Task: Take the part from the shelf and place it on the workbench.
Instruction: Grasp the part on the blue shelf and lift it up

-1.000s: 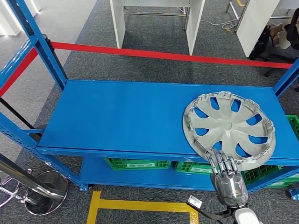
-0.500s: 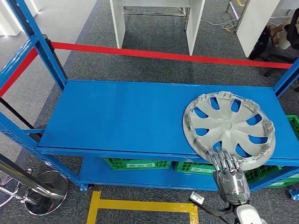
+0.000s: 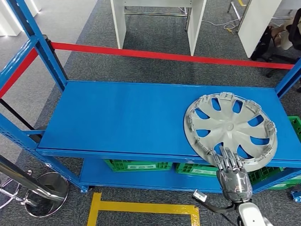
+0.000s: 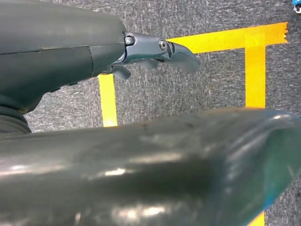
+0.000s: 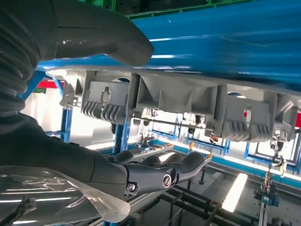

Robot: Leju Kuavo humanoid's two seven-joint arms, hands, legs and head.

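Note:
The part is a silver hubcap (image 3: 230, 127) lying flat at the right end of the blue shelf (image 3: 117, 117), its near rim overhanging the shelf's front edge. My right hand (image 3: 234, 181) reaches up from below, with its fingers spread over that near rim. In the right wrist view the hubcap's ribbed rim (image 5: 177, 101) lies between the thumb (image 5: 117, 42) and the dark fingers (image 5: 167, 172), with a gap on the fingers' side; nothing is gripped. My left hand (image 4: 156, 49) hangs over the floor, fingers stretched out and holding nothing.
Green crates (image 3: 138, 165) fill the lower shelf. A red beam (image 3: 170, 56) runs behind the shelf, between blue uprights (image 3: 39, 42). A chrome stand base (image 3: 46, 190) sits at the lower left, and yellow floor tape (image 3: 142, 207) runs in front. A person sits at the far right (image 3: 284, 33).
My right hand has shifted a little to the right, with its fingers still on the hubcap's near rim. The hubcap has not moved.

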